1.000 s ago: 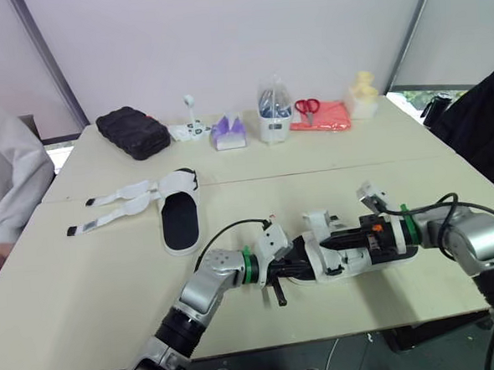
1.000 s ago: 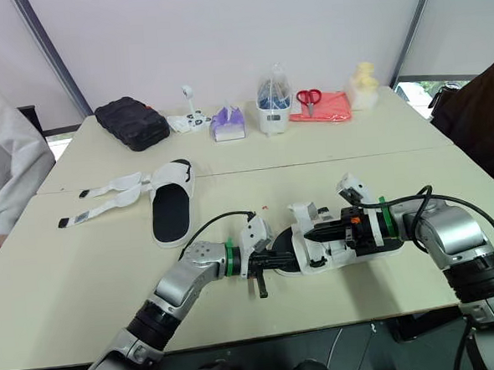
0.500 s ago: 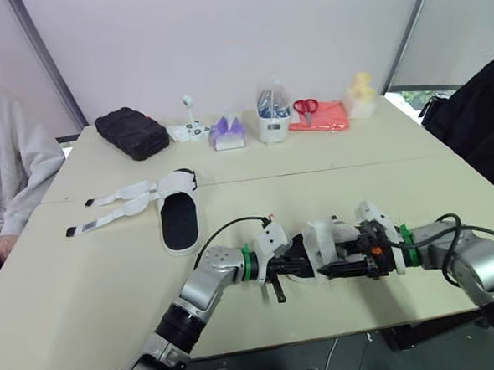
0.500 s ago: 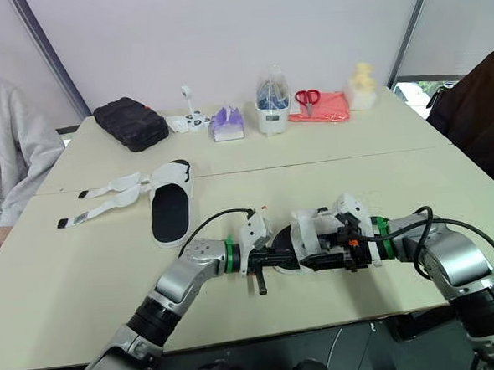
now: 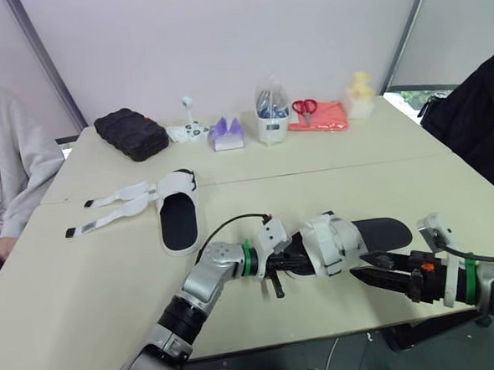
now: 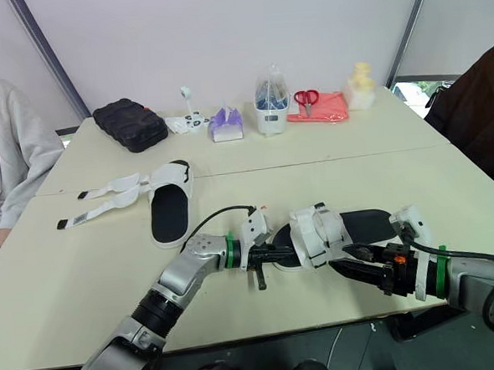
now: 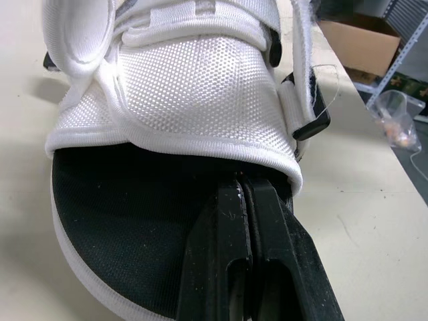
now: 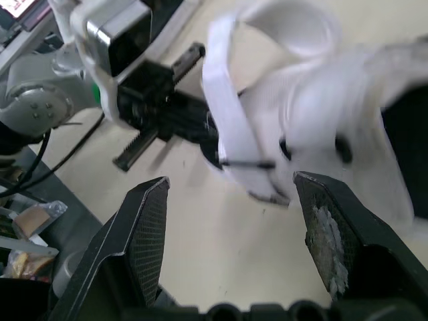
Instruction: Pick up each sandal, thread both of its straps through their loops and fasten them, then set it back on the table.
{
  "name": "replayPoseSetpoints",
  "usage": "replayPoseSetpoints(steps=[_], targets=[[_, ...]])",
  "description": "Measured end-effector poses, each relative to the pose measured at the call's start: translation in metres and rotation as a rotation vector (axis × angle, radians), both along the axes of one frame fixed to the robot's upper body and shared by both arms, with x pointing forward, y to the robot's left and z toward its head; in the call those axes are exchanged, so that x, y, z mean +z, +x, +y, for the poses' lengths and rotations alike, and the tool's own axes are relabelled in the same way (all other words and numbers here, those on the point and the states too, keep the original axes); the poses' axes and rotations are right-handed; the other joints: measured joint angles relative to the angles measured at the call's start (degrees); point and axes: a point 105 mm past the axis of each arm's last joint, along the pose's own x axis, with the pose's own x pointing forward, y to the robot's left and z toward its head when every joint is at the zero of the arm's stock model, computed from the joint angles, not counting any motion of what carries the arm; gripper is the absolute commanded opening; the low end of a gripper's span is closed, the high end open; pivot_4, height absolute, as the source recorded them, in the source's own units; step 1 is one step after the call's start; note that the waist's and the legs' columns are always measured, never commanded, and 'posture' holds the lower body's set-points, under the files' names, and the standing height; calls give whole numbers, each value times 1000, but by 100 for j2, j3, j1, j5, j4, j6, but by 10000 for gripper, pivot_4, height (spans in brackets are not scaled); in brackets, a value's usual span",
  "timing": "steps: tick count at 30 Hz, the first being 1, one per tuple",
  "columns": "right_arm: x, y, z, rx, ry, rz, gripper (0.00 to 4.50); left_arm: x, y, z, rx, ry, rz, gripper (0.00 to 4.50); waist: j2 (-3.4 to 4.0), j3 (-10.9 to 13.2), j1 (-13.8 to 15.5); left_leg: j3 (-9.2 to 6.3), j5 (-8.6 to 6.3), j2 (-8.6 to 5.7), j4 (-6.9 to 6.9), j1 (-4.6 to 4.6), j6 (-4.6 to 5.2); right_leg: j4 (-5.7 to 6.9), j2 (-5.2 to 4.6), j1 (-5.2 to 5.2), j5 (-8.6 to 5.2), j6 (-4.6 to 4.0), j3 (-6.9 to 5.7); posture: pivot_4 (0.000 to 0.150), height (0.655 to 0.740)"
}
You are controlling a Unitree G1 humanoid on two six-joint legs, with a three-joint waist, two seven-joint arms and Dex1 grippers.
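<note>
Sandal [image 5: 334, 242] toe under shut left tool [image 7: 242, 184]; right tool [image 8: 231, 180] spread wide, just clear of sandal.

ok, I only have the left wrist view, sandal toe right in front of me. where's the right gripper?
Observer: Right gripper is off the sandal, close by its strapped part on the table-edge side.
Operator: open or shut?
Observer: Open, fingers wide apart with nothing between them.
Operator: and the other sandal?
Observer: Second sandal lies flat to the robot's left, both straps spread loose on the table.
</note>
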Motion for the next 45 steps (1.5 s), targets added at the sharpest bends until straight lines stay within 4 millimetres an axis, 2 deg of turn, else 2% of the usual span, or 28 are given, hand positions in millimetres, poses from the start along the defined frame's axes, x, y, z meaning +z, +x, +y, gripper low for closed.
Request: replayPoseSetpoints(steps=[4,18,19,20,24,25,30,34,39,41,45], targets=[[-26,-4,8,-1,-9,47,31660,0,0,1,-7,1,-1,0,3,-1,-10,5,0,-1,0,-3,0,0,4,-4,-1,3,0,1500,7400],[-32,14,18,5,-11,-5,31660,0,1,0,-1,0,2,0,0,0,-13,4,0,-2,4,0,1,2,11,0,-1,3,-5,1500,7400],[-32,14,19,5,-11,-5,26547,0,2,0,-1,0,1,0,0,0,-15,4,0,-1,4,1,1,2,12,0,-1,3,-4,1500,7400],[-33,15,20,3,-10,-4,23418,0,2,-1,-1,1,0,0,0,0,-14,4,0,-1,4,1,1,3,12,0,-1,3,-5,1500,7400],[-33,16,24,6,0,-8,2434,0,2,-1,-1,4,-2,0,1,0,-4,4,0,-1,4,0,1,6,13,-1,-1,3,-5,1500,7400],[-33,16,24,6,2,-8,718,0,2,-1,1,3,-2,0,1,0,-4,4,0,-1,4,0,1,5,13,-1,-1,3,-5,1500,7400],[-36,13,25,7,13,8,718,0,3,0,2,2,-4,0,1,0,-3,4,0,-1,4,1,1,5,12,0,-1,3,-5,1500,7400],[-38,3,26,40,7,51,718,1,2,-2,0,0,-5,0,1,0,0,2,0,-1,4,0,1,5,11,-1,-1,3,-5,1500,7400],[-42,-50,29,217,-41,247,718,0,1,-1,-5,1,-11,0,-4,2,4,-1,-2,0,2,-3,4,1,7,2,-4,6,-5,1500,7400],[-33,-55,29,249,-48,243,718,1,0,-3,-11,-5,-15,0,-5,1,-4,1,-2,-1,4,5,4,0,6,9,-4,6,-6,1500,7400],[-28,-61,31,277,-47,252,718,-2,-4,-8,-25,-10,-2,0,-7,2,11,-1,-2,-1,6,2,3,0,9,7,-5,8,-9,1500,7400]])
